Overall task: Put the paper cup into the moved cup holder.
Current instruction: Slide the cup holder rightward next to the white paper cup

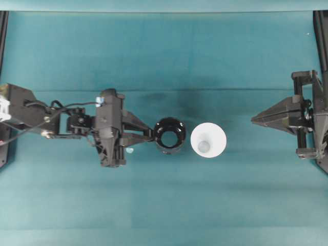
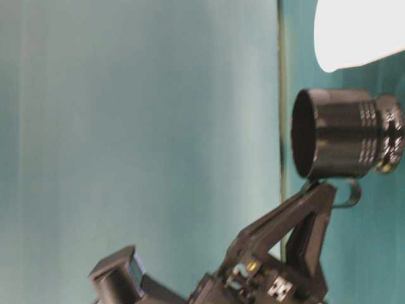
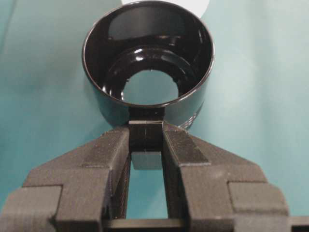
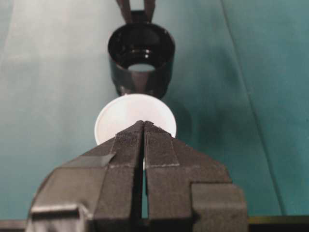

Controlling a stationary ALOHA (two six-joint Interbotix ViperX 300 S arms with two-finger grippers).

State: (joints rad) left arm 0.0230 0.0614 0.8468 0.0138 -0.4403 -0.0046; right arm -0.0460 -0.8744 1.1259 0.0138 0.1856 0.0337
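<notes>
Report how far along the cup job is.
Done: the left gripper has clamped the handle of the cup holder and holds it beside the paper cup. In hand: that grip on the holder. Left: the cup stands upright on the cloth, outside the holder, and the right gripper is shut, empty and well back from it.

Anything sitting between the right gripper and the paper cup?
Nothing: the overhead view shows only bare teal cloth between the shut right gripper and the paper cup. The cup holder stands on the cup's far side.
</notes>
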